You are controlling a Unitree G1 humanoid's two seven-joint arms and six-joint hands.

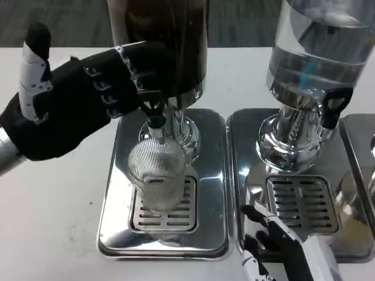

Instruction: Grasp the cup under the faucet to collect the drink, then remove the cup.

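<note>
Left robot hand (pixel 70 102), fingers up at the faucet (pixel 153 112), hangs nearer the upright cup (pixel 157 175) just below; right robot hand (pixel 281 249) waits, fingers apart.

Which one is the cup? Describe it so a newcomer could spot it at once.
Start at the left dispenser, the one with the dark tank, beside the clear-tank dispenser. Beneath its black faucet, on the slotted grate of the steel tray, stands the cup. It is a ribbed, see-through glass, the only loose vessel there, and neither hand touches it.
</note>
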